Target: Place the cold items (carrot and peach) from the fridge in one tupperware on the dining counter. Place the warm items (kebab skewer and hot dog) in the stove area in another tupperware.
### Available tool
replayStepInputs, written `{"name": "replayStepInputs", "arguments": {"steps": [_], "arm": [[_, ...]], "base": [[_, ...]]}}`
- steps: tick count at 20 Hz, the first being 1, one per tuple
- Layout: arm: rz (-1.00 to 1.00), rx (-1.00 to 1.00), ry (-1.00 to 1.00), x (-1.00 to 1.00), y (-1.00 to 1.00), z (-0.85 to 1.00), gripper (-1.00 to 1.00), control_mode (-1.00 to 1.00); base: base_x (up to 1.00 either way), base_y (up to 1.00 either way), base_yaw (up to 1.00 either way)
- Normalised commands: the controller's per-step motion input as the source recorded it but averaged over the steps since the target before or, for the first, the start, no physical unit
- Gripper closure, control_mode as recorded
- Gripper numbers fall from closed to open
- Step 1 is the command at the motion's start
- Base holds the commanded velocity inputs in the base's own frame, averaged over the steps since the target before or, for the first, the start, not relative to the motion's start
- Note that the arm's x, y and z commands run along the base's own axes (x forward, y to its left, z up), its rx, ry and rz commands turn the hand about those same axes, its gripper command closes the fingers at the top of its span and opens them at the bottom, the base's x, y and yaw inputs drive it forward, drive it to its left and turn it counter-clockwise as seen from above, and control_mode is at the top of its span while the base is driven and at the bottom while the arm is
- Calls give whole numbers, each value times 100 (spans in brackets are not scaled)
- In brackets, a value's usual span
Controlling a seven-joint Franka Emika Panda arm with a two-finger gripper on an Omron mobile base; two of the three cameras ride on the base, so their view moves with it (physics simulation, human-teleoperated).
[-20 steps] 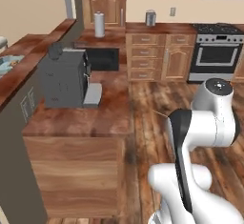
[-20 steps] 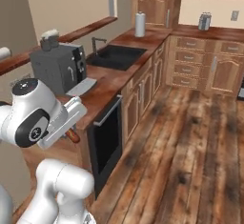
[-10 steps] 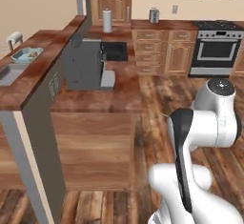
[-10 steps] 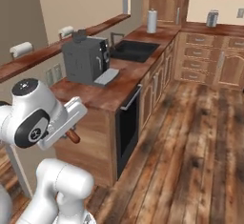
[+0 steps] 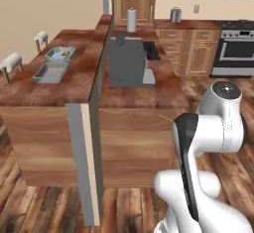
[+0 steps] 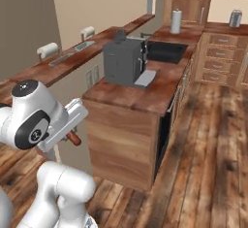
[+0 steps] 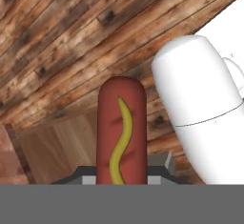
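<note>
Brown wood-grain covers the two-level island: the raised dining surface (image 5: 30, 86) on its left side and the lower kitchen surface (image 5: 144, 95) on its right side, split by a grey upright panel (image 5: 92, 128). Wooden plank floor (image 6: 213, 139) runs along the right of the island towards the far cabinets (image 5: 193, 53). A stove (image 5: 237, 53) stands at the far right.

On the lower surface a dark grey coffee machine (image 5: 126, 63) stands upright near the middle. Beyond it lies a black sink (image 6: 167, 51), and a white paper towel roll (image 5: 131, 20) stands at the far end. A metal canister (image 5: 175, 15) stands on the far cabinet surface.

On the dining surface two tupperware containers lie side by side, close together. The far tupperware (image 5: 60, 54) holds some orange-toned contents; which items they are cannot be told at this size. The near tupperware (image 5: 51, 72) is a shallow grey tray.

The fingers (image 7: 121, 168) are closed on the hot dog (image 7: 121, 132), gripping its lower end at the bottom of the hand view. The hot dog is reddish-brown with a yellow mustard line along its length and points away from the hand over the plank floor. In the right base view its end (image 6: 73, 138) protrudes from the hand, held low beside the robot body, well apart from both tupperware containers.
</note>
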Motion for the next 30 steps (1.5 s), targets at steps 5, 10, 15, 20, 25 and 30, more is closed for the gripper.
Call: {"name": "replayStepInputs", "arguments": {"steps": [5, 10, 15, 20, 25, 30], "arm": [[0, 0, 0, 0, 0, 0, 100, 100], [0, 0, 0, 0, 0, 0, 100, 100], [0, 0, 0, 0, 0, 0, 100, 100], [0, 0, 0, 0, 0, 0, 100, 100], [0, 0, 0, 0, 0, 0, 100, 100], [0, 0, 0, 0, 0, 0, 100, 100]], "base": [[-77, 52, 0], [-4, 96, -4], [0, 100, -8], [-2, 100, -9], [20, 100, -1], [48, 89, -2]]}}
